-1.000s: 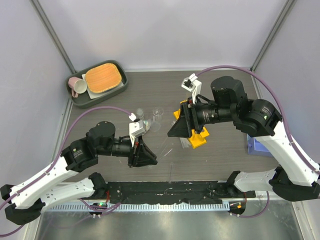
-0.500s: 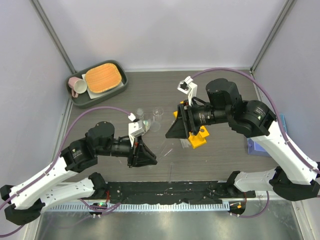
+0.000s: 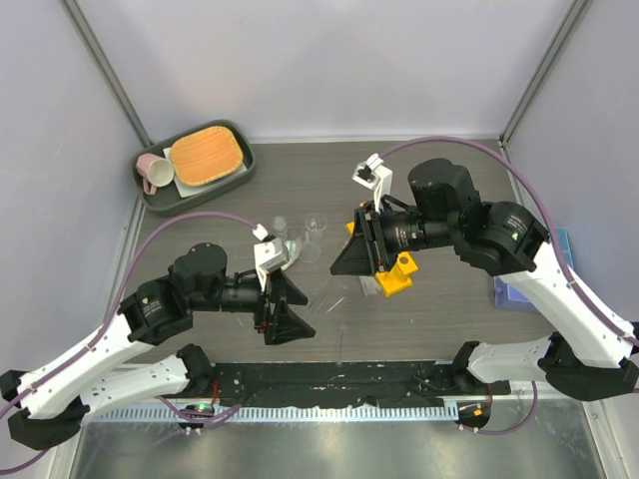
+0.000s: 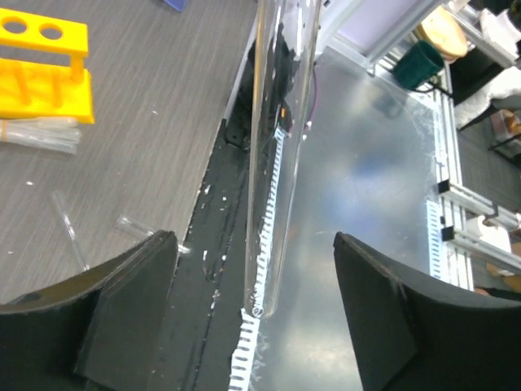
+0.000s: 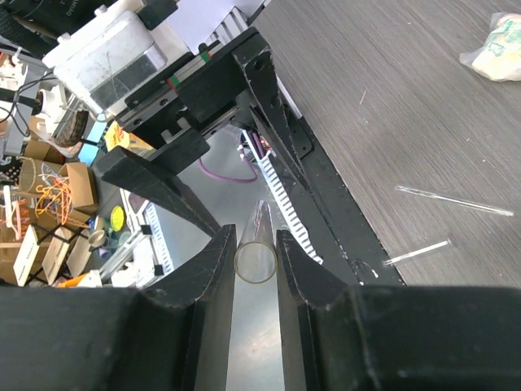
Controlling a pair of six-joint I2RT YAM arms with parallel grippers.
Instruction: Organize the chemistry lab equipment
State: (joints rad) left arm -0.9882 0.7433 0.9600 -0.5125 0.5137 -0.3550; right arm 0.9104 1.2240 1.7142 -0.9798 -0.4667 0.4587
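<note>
Nearest: left gripper (image 4: 252, 238) over front edge of desk (image 3: 429, 319), jaws wide, gripping nothing. Clear tube (image 4: 273, 163) hanging between them, touching neither. Right gripper (image 5: 255, 236) jaws pinched on that tube's open end. Loose thin tubes (image 4: 69, 232) flat on desk near yellow rack (image 3: 399, 276). Small beakers (image 3: 316, 227) mid-desk. Blue tray (image 3: 519, 294) at right edge.
</note>
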